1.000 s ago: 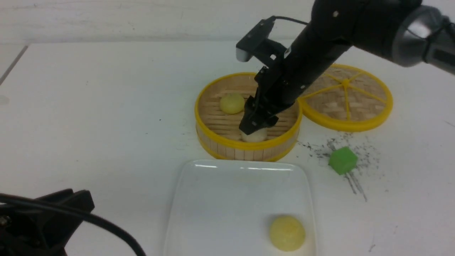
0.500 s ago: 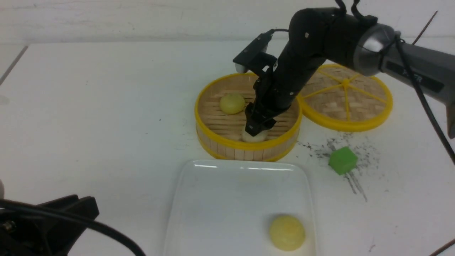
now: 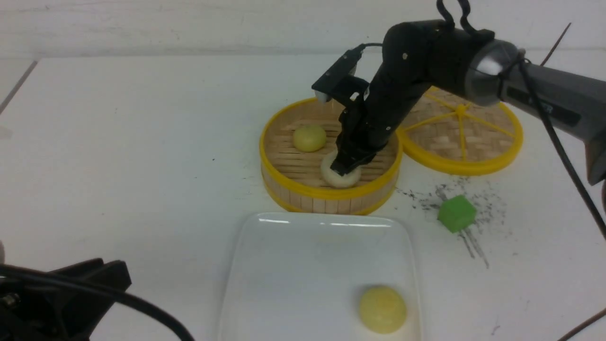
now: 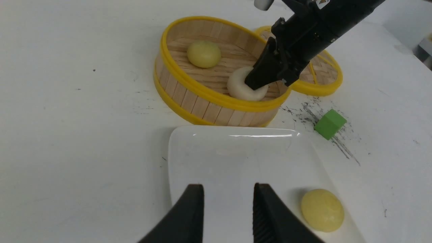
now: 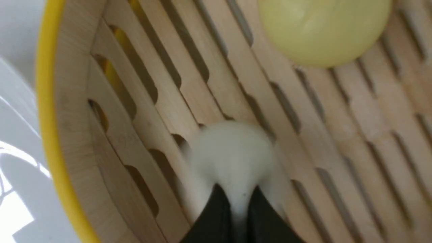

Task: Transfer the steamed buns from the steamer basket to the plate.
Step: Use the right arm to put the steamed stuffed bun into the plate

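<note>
Steamed buns [image 4: 204, 54]: one of three moved; you have two left.
Plate [image 3: 293, 265]: plated bun [image 3: 382, 309] at 5 o'clock.
Steamer basket [image 3: 326, 201]: yellow bun [image 3: 309, 138] at 10 o'clock, off-white bun [image 3: 340, 177] at 6.
Right gripper [image 3: 345, 166]: clenched on off-white bun, seemingly unlifted.

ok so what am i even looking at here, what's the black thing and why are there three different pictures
It is a robot with two black arms, each ending in a two-fingered gripper. One picture looks forward from between the arms. The other two come from small cameras on each wrist.

On the white table stand a bamboo steamer basket, a flat woven disc beside it that is probably its lid, a white plate and a green cube.

The right gripper reaches into the basket, its jaws pinched on an off-white bun. One yellow bun lies in the basket, and a second yellow bun is on the plate. The left gripper is open, holding nothing.
</note>
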Controlling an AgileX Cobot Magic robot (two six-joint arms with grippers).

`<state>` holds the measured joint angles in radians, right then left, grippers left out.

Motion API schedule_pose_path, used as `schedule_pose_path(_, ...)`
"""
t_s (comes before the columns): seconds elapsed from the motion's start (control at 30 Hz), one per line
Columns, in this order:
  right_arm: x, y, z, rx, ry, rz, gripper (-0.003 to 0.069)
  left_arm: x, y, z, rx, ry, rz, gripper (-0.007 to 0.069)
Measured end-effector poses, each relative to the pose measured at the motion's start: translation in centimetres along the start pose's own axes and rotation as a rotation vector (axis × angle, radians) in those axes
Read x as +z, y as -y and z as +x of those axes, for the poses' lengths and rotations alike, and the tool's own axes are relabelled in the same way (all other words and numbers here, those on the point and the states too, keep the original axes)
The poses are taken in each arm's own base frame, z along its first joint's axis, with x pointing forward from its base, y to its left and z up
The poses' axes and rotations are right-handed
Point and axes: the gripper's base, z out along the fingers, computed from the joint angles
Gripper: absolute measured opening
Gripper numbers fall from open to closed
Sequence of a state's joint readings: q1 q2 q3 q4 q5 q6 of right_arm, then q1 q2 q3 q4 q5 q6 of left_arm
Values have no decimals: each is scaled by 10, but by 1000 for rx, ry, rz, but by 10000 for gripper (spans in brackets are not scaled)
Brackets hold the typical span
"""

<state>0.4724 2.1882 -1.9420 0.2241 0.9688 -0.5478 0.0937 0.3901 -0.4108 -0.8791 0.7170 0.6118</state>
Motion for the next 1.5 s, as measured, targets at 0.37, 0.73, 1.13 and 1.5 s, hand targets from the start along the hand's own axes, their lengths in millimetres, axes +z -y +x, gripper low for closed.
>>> schedule_pose_path(0.37, -173, -50, -7, -51, 143, -73, 22, 0, -1, -2, -1, 19, -13, 241)
schedule_pose_path(0.73, -187, -125, 21, -76, 107, -276, 24, 0, -3, -6, -14, 68, -33, 241)
schedule_pose_path(1.13, -84, -141, 93, -64, -85, -374, 25, 0, -3, -6, 1, 64, -29, 241)
schedule_pose_path(1.5, -77, -153, 93, -74, 4, -507, 25, 0, -2, -6, -4, 66, -25, 241)
